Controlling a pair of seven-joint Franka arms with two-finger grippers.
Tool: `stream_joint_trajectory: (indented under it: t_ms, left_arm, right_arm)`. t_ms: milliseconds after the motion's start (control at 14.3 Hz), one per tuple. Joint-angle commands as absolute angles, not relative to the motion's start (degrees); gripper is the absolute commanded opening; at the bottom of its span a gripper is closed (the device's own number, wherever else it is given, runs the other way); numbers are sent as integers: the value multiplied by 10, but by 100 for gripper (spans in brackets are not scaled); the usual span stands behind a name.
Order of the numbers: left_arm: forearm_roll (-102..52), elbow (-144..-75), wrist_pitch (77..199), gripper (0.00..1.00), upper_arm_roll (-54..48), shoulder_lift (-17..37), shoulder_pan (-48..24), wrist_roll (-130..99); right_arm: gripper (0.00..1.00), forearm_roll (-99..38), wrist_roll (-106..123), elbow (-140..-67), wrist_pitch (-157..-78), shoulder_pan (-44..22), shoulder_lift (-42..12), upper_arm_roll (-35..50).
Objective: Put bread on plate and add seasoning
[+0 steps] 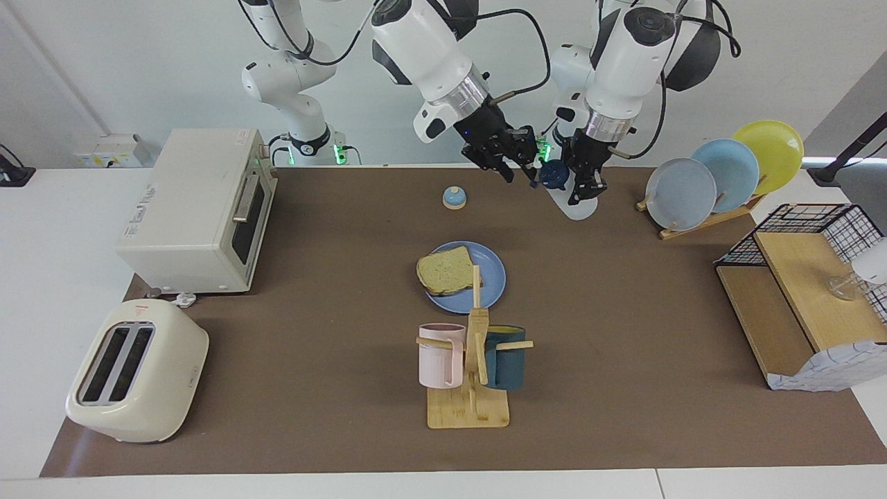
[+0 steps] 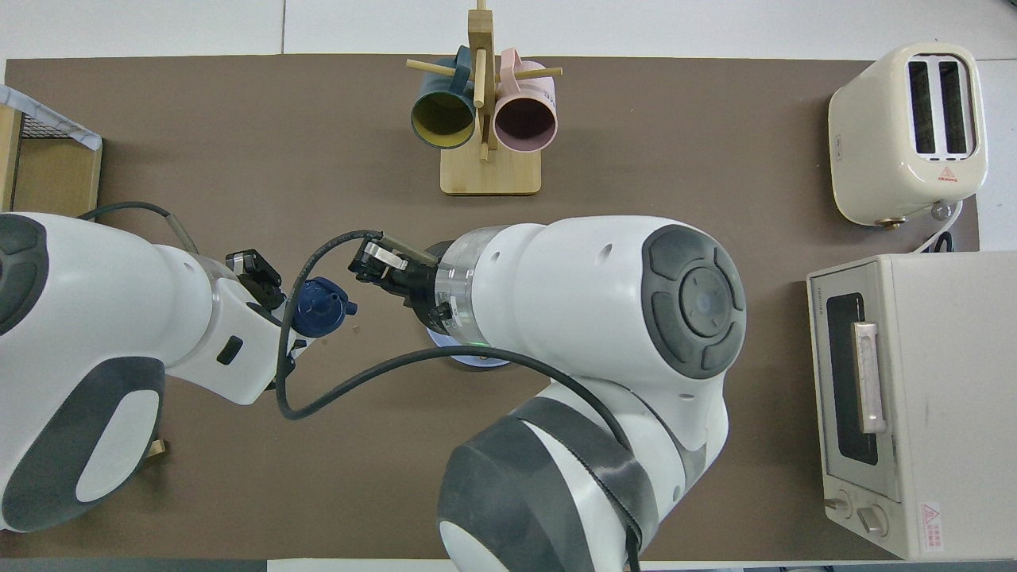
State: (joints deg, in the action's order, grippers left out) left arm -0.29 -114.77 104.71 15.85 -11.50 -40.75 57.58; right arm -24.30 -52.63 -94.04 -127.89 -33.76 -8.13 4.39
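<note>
Both grippers up: our left gripper (image 1: 581, 186) clamps seasoning (image 1: 563, 186); right gripper (image 1: 516, 172) beside cap, fingers apart, w/ nothing held.

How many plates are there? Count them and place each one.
4. The blue plate under the bread lies mid-table; grey-blue, light blue and yellow plates stand in the wooden rack at the left arm's end.

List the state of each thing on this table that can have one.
Tan square bread slice, lying on round blue plate.
White plastic seasoning bottle, cap flipped open, tilted, gripped by left tool.
Right tool, beside the cap, holding nothing.
White toaster oven, door shut.
Cream toaster, slots empty.
</note>
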Motion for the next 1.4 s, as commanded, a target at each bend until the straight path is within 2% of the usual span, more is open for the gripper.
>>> stream_joint_trajectory:
  t_ms: [0, 140, 421, 701, 912, 1192, 1333]
  left_arm:
    - [-11, -1162, 1056, 0, 156, -131, -403, 572]
    - [-11, -1162, 1057, 0, 157, -131, -402, 572]
    - [-11, -1161, 1073, 0, 158, -126, -402, 570]
    - [6, -1157, 1080, 0, 156, -106, -403, 569]
    - [39, -1151, 1086, 0, 154, -85, -412, 549]
    - [73, -1120, 1084, 0, 127, -40, -415, 523]
    - [109, -1094, 1079, 0, 108, -1, -426, 487]
  right_arm:
    - [100, -187, -440, -973, -1203, -291, -51, 46]
    - [100, -171, -331, -973, -1138, -243, -46, 46]
    - [100, -78, -207, -969, -1063, -167, -45, 46]
    - [100, -48, -156, -921, -961, -108, -45, 40]
    - [100, -16, -122, -918, -883, -83, -2, 40]
    - [100, 9, -77, -923, -836, -62, 28, 34]
    - [100, 5, -76, -940, -859, -51, 28, 33]
